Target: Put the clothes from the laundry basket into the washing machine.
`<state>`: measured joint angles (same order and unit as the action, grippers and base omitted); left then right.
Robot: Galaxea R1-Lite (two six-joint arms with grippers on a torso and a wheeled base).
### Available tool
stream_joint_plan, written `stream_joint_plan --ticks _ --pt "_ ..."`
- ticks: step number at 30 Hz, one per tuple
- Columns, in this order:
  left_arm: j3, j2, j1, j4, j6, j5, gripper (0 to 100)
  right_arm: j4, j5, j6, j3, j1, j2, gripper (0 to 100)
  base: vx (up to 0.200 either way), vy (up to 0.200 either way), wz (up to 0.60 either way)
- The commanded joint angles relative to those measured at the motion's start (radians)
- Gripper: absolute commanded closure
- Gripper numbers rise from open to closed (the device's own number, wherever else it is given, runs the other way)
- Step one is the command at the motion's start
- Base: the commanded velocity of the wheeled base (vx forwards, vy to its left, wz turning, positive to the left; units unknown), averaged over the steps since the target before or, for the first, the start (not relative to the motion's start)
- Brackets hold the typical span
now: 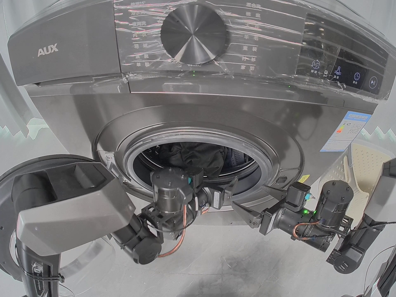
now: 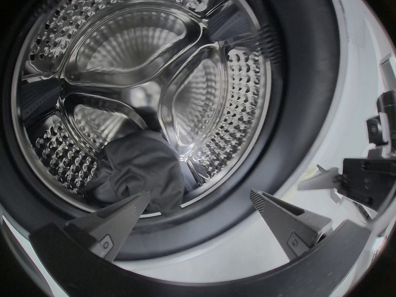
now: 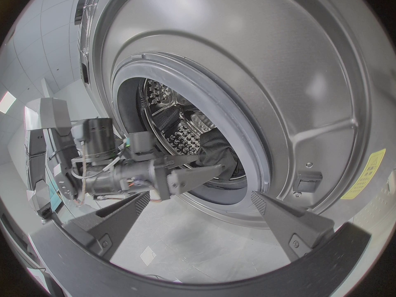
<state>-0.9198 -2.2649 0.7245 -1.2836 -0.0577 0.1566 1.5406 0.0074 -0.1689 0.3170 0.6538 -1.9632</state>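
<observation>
Dark cloth [image 2: 140, 174] lies low in drum [image 2: 136, 42] of washer [image 1: 206, 116], near front. Left gripper [image 2: 199, 194] at door hole, just before cloth, spread wide, holding nothing. Right gripper [image 3: 199, 194] just outside rim, spread wide too, holding nothing. Basket [image 1: 365, 170] beside washer, right side.

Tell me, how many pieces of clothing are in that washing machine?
1: a dark garment lying low in the drum, near the front opening. Others could be hidden under it.
</observation>
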Motion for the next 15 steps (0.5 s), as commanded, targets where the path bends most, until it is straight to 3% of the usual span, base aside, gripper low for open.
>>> stream_joint_plan --ticks 1,5,8,15 --pt "0.223 0.073 0.069 -0.152 -0.008 -0.002 0 -0.001 -0.001 0.0 -0.007 0.001 0.029 0 0.0 0.0 0.0" --pt "0.38 0.162 0.058 -0.261 -0.008 0.006 0 -0.001 -0.004 0.003 -0.033 0.001 0.072 0 0.0 0.0 0.0" --pt "0.466 0.249 0.05 -0.264 -0.016 0.006 0 -0.001 -0.009 0.005 -0.072 0.001 0.109 0 0.0 0.0 0.0" --pt "0.59 0.378 0.03 -0.264 -0.021 0.021 0 -0.001 -0.02 0.008 -0.145 -0.029 0.173 0 -0.2 0.0 0.0"
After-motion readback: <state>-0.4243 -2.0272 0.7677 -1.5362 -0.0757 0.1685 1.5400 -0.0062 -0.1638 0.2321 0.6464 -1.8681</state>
